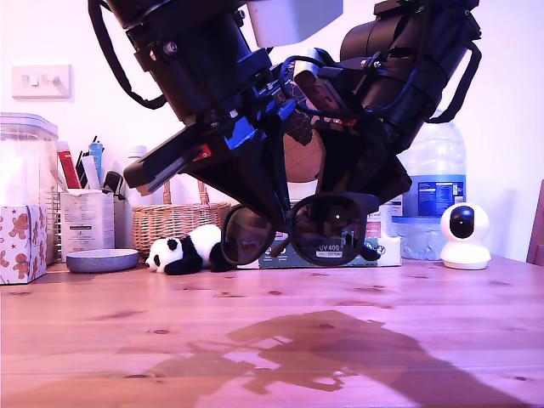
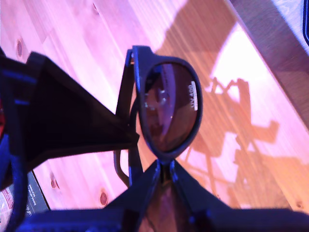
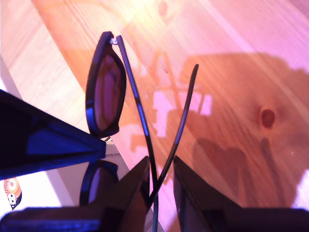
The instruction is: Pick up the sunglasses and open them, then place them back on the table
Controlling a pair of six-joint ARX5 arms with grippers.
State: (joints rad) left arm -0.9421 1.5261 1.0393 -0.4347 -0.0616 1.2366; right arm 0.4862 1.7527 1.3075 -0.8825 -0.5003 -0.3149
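My first gripper (image 2: 161, 176) is clamping the bridge of the black plastic-framed, dark-lensed sunglasses (image 1: 297, 231) above the reddish-brown pine table (image 1: 272, 340) while my second gripper (image 3: 158, 181) is at a temple, mid-opening, so swinging it outward probably comes next.

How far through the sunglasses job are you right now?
Pickup looks done: the sunglasses hang above the table, held by my first hand. Opening is in hand: my first hand grips the frame, my second hand is at the temple arms, one partly swung out. Left: finishing the opening and setting them down.
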